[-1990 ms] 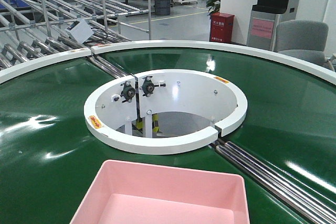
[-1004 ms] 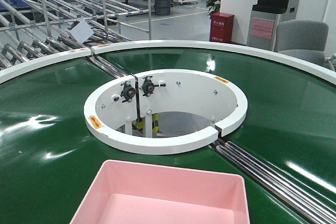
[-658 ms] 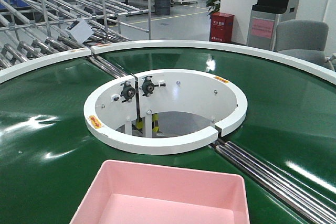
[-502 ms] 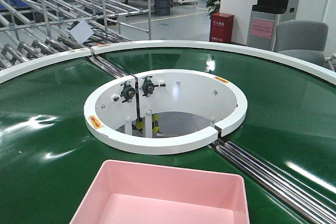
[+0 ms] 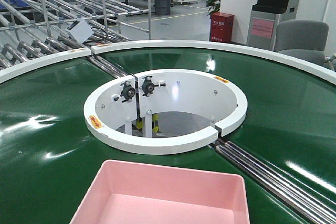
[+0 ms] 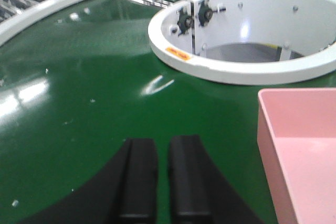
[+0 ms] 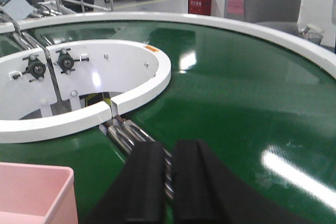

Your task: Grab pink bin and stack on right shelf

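It was a factory floor: a green ring conveyor (image 5: 42, 140) under the jaws, steel roller racks (image 5: 23, 51) beyond.

Pink bin (image 5: 168, 195) pale pink; belt (image 5: 47, 171) glossy green; ring (image 5: 157, 146) white; left hand (image 6: 156, 182), right hand (image 7: 169, 182) black.

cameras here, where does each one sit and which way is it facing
Front-facing view: high behind the pink bin, looking ahead over the green belt to the white ring; no robot parts show.
Left wrist view: low over the belt, left of the bin, facing ahead; left gripper shows at bottom.
Right wrist view: low, right of the bin, facing ahead over steel rollers; right gripper shows at bottom.
Shared: all three show the bin and ring.
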{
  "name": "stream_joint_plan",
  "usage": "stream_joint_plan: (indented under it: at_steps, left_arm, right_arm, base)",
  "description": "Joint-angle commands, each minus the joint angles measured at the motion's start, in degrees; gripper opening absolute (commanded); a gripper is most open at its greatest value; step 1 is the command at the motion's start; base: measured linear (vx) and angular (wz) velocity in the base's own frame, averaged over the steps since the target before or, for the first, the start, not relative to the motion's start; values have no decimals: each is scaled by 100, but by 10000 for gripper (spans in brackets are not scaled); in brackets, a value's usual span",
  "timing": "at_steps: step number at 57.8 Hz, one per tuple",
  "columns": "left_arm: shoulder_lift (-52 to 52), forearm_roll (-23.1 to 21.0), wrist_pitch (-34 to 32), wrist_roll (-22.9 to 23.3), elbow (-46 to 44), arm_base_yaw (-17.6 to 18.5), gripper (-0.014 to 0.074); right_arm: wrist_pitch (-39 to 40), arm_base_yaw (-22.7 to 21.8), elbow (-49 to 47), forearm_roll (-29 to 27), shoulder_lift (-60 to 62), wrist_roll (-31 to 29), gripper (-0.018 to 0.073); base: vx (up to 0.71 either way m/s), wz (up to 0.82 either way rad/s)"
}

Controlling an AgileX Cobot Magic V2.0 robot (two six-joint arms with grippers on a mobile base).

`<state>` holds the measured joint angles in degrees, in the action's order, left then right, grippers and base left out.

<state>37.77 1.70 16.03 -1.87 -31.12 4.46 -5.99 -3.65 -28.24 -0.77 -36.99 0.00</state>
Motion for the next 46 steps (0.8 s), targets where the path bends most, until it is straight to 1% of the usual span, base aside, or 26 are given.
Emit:
stream_joint_plan:
  at_steps: [1,5,8,10,13,18,22,25,29,33,35,38,40,42,43,46]
  left_arm:
    - [160,-9,-483,1,-170,2,401]
    - [229,-41,-468,8,-170,2,454]
    - [259,-206,-468,124,-170,2,469]
    - [298,-353,-493,235,-170,2,470]
    - [368,-368,-558,234,-177,8,470]
    - [623,-354,-537,187,-290,21,470]
    - [967,-354,-343,-2,-551,41,470]
    - [1308,-359,-132,-231,-892,101,470]
    - [1739,-428,79,-354,-1376,243,470]
    - [2237,-704,296,-494,-1842,434,470]
    - [2517,-855,432,-659,-2118,546,470]
    - [2895,-1021,618,-927,-2470,662,470]
    - [3137,-1124,763,-1103,-2682,735,470]
    - [3377,-1225,924,-1255,-2890,797,470]
    - [3473,-1267,1034,-1324,-3012,830,470]
    - [3857,-1453,1375,-1413,-3331,882,470]
  right_arm:
    - [497,-44,-195,12,-144,0,324]
    - [492,-44,-195,18,-252,0,420]
    - [496,-44,-195,4,-362,0,475]
    - [466,-44,-195,-135,-440,154,505]
    - [375,-44,-195,-391,-505,312,528]
    - [-89,-39,-293,-529,-755,309,523]
    - [-873,-39,-578,-550,-1154,130,517]
    - [-1349,-39,-865,-636,-1419,-37,515]
    - [-1809,-39,-1308,-967,-1868,-417,515]
    - [-2155,-4,-1740,-1474,-2311,-934,510]
    - [-2287,87,-1918,-1740,-2543,-1237,502]
    - [-2406,323,-2173,-1993,-2806,-1459,491]
    - [-2430,514,-2314,-2054,-2996,-1477,484]
    - [-2430,727,-2464,-2034,-3230,-1338,478]
    - [-2442,785,-2506,-2021,-3311,-1240,477]
    - [-2509,922,-2669,-2009,-3645,-681,477]
  base:
    - [0,0]
    - [0,0]
    - [0,0]
    - [0,0]
    - [0,0]
    - [0,0]
    - [0,0]
    - [0,0]
    - [0,0]
    - [0,0]
    - [0,0]
    - [0,0]
    - [0,0]
    - [0,0]
    - [0,0]
    - [0,0]
